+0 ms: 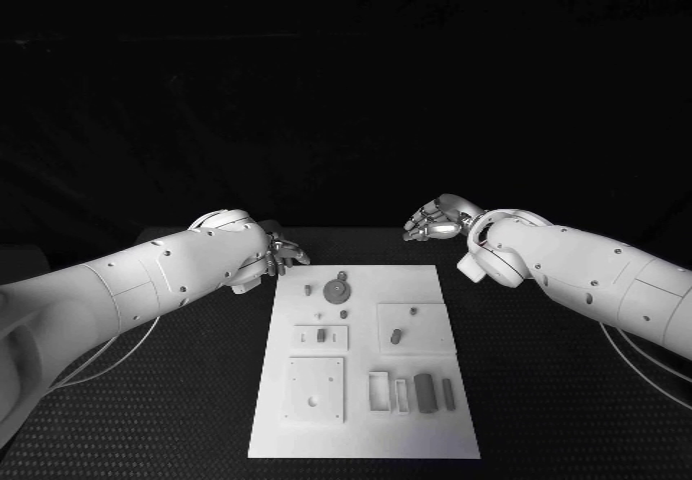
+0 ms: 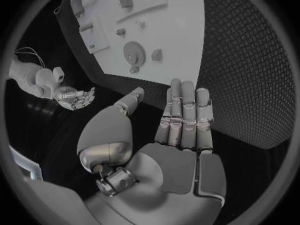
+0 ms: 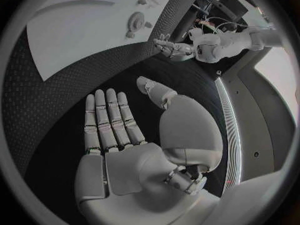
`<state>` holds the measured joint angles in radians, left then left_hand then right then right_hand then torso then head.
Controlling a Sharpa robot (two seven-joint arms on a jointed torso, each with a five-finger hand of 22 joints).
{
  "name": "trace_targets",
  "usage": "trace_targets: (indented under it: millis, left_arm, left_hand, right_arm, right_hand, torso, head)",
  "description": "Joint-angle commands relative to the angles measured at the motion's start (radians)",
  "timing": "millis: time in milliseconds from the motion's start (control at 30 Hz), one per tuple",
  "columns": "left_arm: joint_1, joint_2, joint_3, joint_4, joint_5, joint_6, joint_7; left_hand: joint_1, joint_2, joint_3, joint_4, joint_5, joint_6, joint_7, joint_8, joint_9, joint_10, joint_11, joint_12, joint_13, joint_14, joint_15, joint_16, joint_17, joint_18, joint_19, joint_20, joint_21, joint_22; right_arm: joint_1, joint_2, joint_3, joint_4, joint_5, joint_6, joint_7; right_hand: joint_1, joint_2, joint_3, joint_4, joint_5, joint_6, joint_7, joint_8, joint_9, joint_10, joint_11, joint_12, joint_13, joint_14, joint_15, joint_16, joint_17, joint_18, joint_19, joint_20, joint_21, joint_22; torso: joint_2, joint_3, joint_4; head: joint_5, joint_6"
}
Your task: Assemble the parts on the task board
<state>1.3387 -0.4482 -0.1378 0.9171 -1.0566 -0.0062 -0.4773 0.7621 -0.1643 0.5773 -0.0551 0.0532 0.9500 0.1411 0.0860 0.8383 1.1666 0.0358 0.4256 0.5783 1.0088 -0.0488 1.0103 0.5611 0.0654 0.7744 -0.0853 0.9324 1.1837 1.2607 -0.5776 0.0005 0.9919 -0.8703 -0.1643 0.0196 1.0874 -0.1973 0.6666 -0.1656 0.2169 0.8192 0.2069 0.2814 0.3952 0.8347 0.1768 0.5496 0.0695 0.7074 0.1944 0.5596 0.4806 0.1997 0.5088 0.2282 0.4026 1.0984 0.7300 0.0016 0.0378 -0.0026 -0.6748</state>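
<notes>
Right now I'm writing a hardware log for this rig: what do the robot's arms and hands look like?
Both arms are smooth white shells with small dark screw holes; the left white arm and right white arm each trail a thin pale cable underneath. The left silver hand and right silver hand have segmented metallic fingers, flat grey palm plates and a rounded, domed thumb base.

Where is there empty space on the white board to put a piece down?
The task board is bare along its far right corner beyond the gear, and along its near edge. The middle, round the small plates and grey parts, is crowded.
</notes>
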Motion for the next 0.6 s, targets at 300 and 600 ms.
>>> trace_targets:
  millis: [300, 600]
  left_arm:
    - [-0.033, 0.042, -0.001, -0.063, -0.003, 0.069, 0.042]
    - [-0.045, 0.055, -0.002, -0.079, 0.02, 0.086, 0.053]
  left_hand:
    - [-0.003, 0.012, -0.02, 0.005, -0.001, 0.019, -0.006, 0.009, -0.012, -0.003, -0.001, -0.01, -0.006, 0.002, 0.012, -0.01, 0.004, -0.009, -0.009, -0.05, -0.012, 0.002]
    - [-0.011, 0.014, -0.027, 0.011, -0.002, 0.035, -0.011, 0.018, -0.015, 0.001, -0.005, -0.009, -0.006, 0.001, 0.012, -0.01, 0.007, -0.009, -0.01, -0.049, -0.014, 0.004]
  right_arm:
    - [-0.002, 0.004, 0.0, 0.0, -0.004, -0.012, 0.015]
    - [-0.002, 0.005, 0.0, 0.001, -0.003, -0.009, 0.014]
  right_hand:
    - [-0.001, 0.003, -0.003, -0.004, 0.004, -0.01, 0.0, 0.006, -0.002, -0.001, 0.002, -0.005, -0.001, -0.008, -0.001, 0.007, -0.002, -0.009, -0.008, 0.001, -0.005, 0.002]
    - [-0.001, 0.003, -0.003, -0.004, 0.004, -0.01, 0.0, 0.006, -0.002, -0.001, 0.002, -0.006, -0.001, -0.008, 0.0, 0.007, -0.002, -0.008, -0.007, 0.001, -0.006, 0.002]
  torso:
    - [0.0, 0.0011, 0.0023]
    - [-0.001, 0.0009, 0.0022]
  head:
    - [-0.004, -0.006]
    - [-0.006, -0.009]
